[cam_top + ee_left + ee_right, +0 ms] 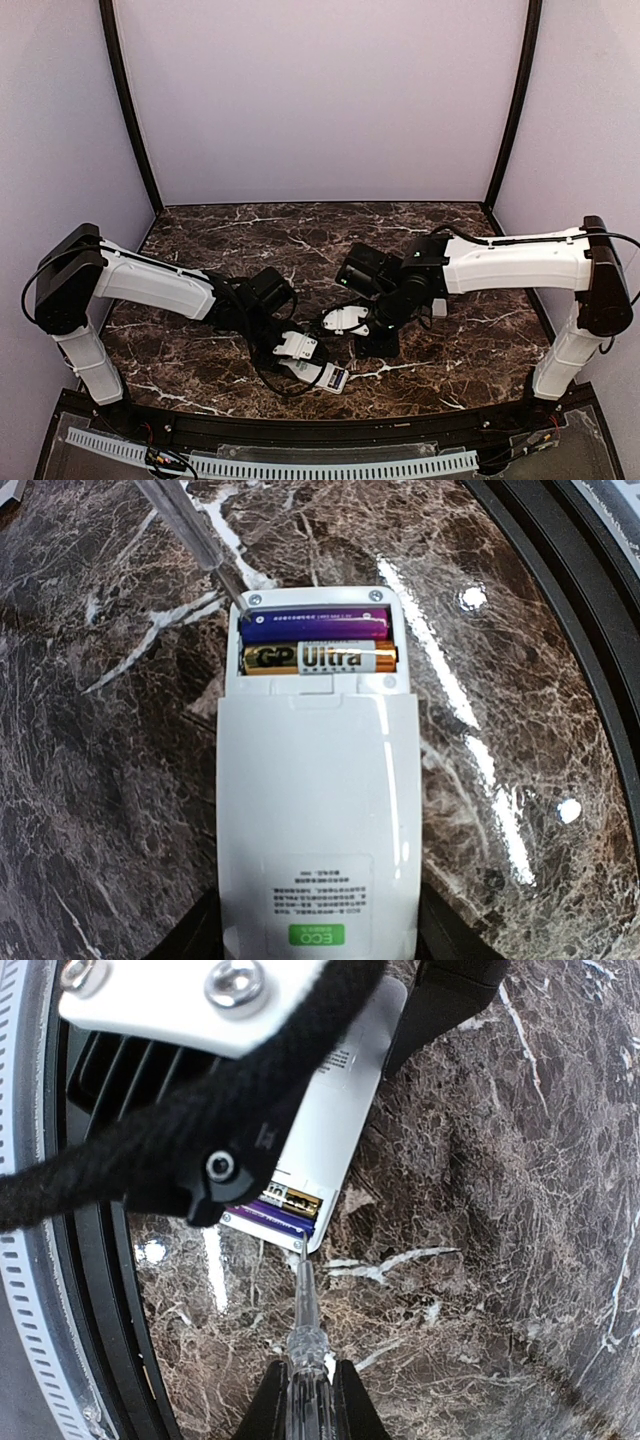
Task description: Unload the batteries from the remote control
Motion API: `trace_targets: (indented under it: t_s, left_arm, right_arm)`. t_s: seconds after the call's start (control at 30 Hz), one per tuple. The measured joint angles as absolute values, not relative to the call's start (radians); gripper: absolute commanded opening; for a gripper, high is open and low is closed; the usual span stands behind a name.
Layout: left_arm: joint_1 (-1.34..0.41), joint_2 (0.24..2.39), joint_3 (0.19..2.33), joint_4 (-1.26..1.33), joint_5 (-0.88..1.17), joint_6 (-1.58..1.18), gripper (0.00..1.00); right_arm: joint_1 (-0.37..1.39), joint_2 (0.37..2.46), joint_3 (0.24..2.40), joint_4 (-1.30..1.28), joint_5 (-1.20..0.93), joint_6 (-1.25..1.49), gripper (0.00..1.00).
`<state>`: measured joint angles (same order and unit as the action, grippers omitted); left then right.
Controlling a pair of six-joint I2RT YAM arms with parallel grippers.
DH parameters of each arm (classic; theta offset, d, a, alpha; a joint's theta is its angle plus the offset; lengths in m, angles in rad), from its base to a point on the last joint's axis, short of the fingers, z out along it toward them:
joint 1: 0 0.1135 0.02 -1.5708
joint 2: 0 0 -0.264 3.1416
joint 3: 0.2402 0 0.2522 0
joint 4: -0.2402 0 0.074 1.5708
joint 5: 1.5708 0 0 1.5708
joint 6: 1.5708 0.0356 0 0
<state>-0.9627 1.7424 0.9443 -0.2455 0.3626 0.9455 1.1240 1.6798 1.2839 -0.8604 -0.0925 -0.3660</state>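
Observation:
The white remote control (315,800) lies back up, and my left gripper (315,945) is shut on its near end, dark fingers (195,930) at both sides. Its battery bay is open, with a purple battery (315,627) and a gold GP Ultra battery (320,659) side by side in it. My right gripper (305,1410) is shut on a clear-handled screwdriver (303,1345). The screwdriver's metal tip (235,585) touches the bay's corner at the purple battery's end. In the top view the remote (330,378) sits near the table's front edge, with the right gripper (372,335) just behind it.
A small white squarish plastic piece (345,320) lies on the dark marble table (250,240) beside the right gripper. The black raised front rim (320,425) runs close in front of the remote. The left wrist and its black cable (180,1150) hang over part of the remote in the right wrist view.

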Motion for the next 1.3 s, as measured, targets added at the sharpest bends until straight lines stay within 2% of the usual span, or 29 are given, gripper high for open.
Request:
trace_targets:
  t_s: [1.3]
  left_arm:
    - [-0.965, 1.742, 0.944, -0.249, 0.359, 0.938, 0.0]
  right_arm:
    - [1.117, 1.687, 1.284, -0.85, -0.104, -0.358, 0.0]
